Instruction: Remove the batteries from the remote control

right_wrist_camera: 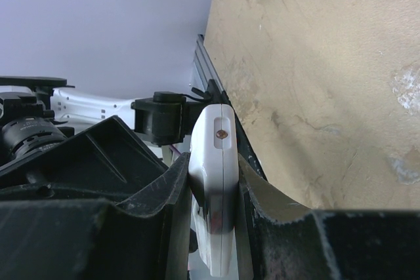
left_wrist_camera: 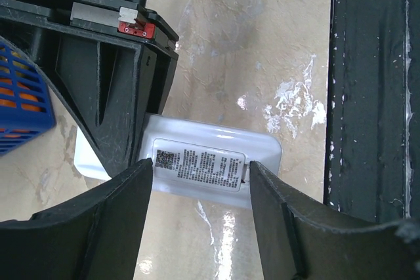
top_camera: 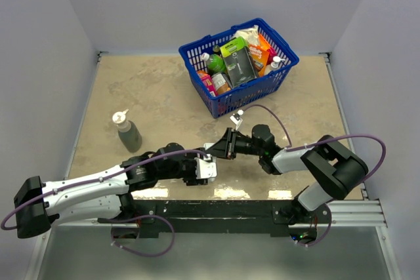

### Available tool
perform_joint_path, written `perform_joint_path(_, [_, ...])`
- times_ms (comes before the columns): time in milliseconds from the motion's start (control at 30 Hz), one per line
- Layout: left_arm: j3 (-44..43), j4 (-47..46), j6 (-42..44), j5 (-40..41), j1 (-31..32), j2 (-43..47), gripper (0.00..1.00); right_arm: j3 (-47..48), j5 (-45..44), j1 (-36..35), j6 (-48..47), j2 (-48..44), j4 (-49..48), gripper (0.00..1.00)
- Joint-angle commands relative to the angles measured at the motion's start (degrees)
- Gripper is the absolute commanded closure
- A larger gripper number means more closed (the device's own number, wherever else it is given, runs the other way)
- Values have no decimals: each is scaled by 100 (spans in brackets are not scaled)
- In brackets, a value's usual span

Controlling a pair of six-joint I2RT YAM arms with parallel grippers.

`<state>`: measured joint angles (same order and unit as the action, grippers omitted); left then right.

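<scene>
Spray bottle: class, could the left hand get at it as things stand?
Probably not yet: the spray bottle stands close by, but the left hand is part open around the remote control, which the right hand grips.

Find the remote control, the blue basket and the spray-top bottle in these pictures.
remote control (left_wrist_camera: 203, 162), left wrist view, on its printed label.
blue basket (top_camera: 256, 90), top external view, on its near wall.
spray-top bottle (top_camera: 130, 137), top external view, on its dark body.
</scene>
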<state>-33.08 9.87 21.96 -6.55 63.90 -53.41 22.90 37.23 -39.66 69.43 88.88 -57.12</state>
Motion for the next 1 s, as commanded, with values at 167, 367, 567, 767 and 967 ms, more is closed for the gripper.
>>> perform_joint_path(167, [-76, -213, 274, 540, 0, -73, 35, -110, 460, -24, 853, 278, -1608, 100])
perform_joint_path(367, [-120, -222, 406, 637, 0, -152, 35, -180, 434, -16, 941, 533, -1943, 100])
perform_joint_path(567, [-146, -231, 503, 822, 0, -205, 35, -189, 451, -16, 976, 569, -2013, 100])
perform_joint_path(767, [-181, -222, 547, 980, 0, -205, 35, -198, 443, -24, 967, 569, -2048, 100])
perform_joint_path(967, [-190, -284, 626, 1138, 9, -161, 35, -154, 469, -24, 976, 543, -2013, 100])
